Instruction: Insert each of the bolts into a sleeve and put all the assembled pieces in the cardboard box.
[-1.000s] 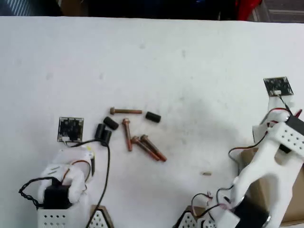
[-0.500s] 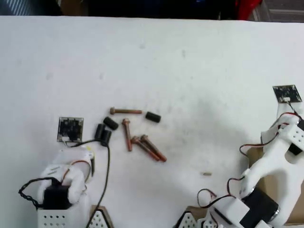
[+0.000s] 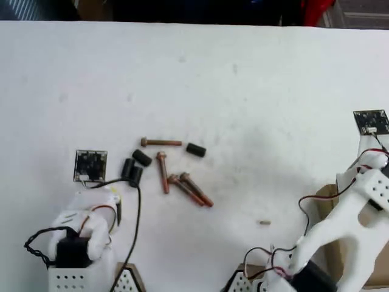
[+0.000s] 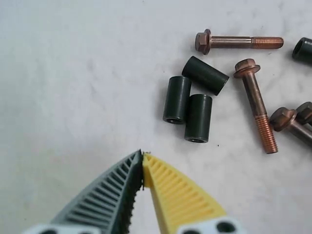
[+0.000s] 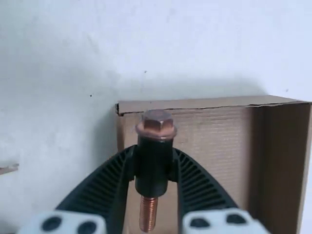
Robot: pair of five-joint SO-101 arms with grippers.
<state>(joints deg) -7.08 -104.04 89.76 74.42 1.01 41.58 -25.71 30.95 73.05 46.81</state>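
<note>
- The right end effector (image 5: 153, 155) is clamped on a black sleeve (image 5: 152, 168) that has a copper bolt (image 5: 156, 124) through it. The hex head sits on the sleeve's upper end, and the threaded tip sticks out below, between the two black fingers.
- Just past this end effector lies the open cardboard box (image 5: 219, 141). The gripped piece is seen against the box's inner wall, close to one corner. Whether it touches the cardboard cannot be told.
- The left end effector (image 4: 142, 161) is closed on nothing, its grey and yellow fingertips meeting over the white worktop (image 3: 243, 79).
- Near its tips, slightly to one side, lie three loose sleeves (image 4: 198, 118). Two lie side by side and touching, and the third lies tilted across their far ends.
- Beyond those sleeves, farther from the left end effector, are four loose bolts (image 4: 256, 105). One lies just beside the sleeve cluster and one lies crosswise at the far side. The other two lie pressed together, well out to the side.
- A fourth sleeve (image 4: 303, 49) lies near the threaded end of the crosswise bolt, the piece farthest from the left end effector.
</note>
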